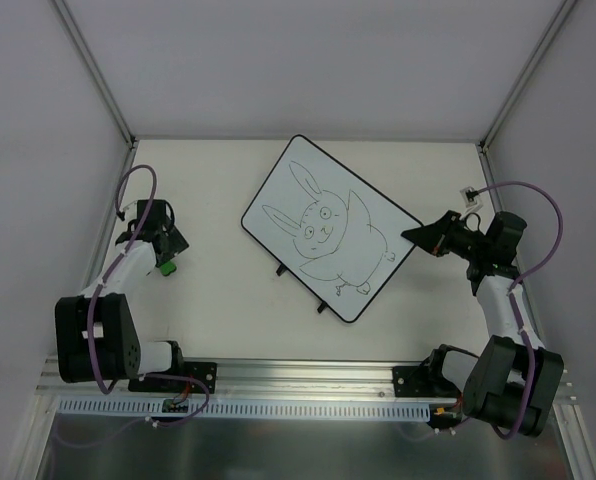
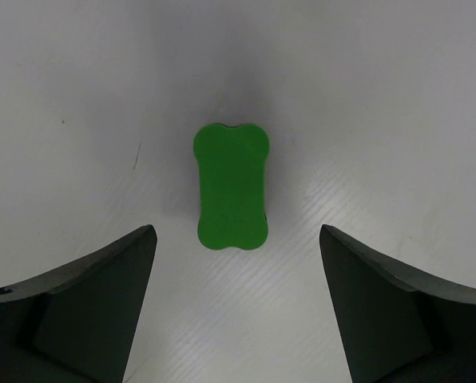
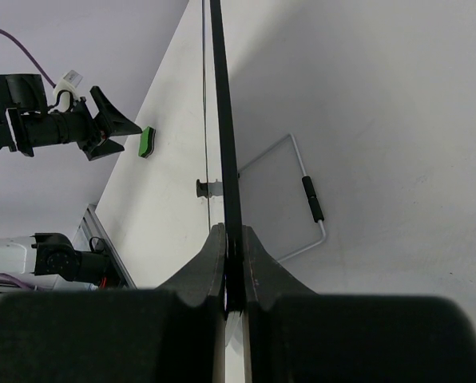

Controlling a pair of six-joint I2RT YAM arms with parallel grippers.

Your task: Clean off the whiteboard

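The whiteboard (image 1: pixel 330 228), white with a thin black frame and a black rabbit drawing, stands tilted in the middle of the table. My right gripper (image 1: pixel 418 236) is shut on its right edge; in the right wrist view the black frame (image 3: pixel 222 120) runs edge-on between the jaws, where my right gripper (image 3: pixel 233 239) pinches it. A small green eraser (image 1: pixel 165 268) lies at the left. My left gripper (image 1: pixel 166 256) is open just above it; in the left wrist view the eraser (image 2: pixel 231 186) lies on the table ahead of my left gripper (image 2: pixel 236 239), apart from both fingers.
The board's wire stand (image 3: pixel 306 195) shows behind it in the right wrist view, and its small black feet (image 1: pixel 279 270) at its near edge. Grey enclosure walls and metal posts (image 1: pixel 93 70) bound the table. A small white camera (image 1: pixel 471 195) sits on my right wrist.
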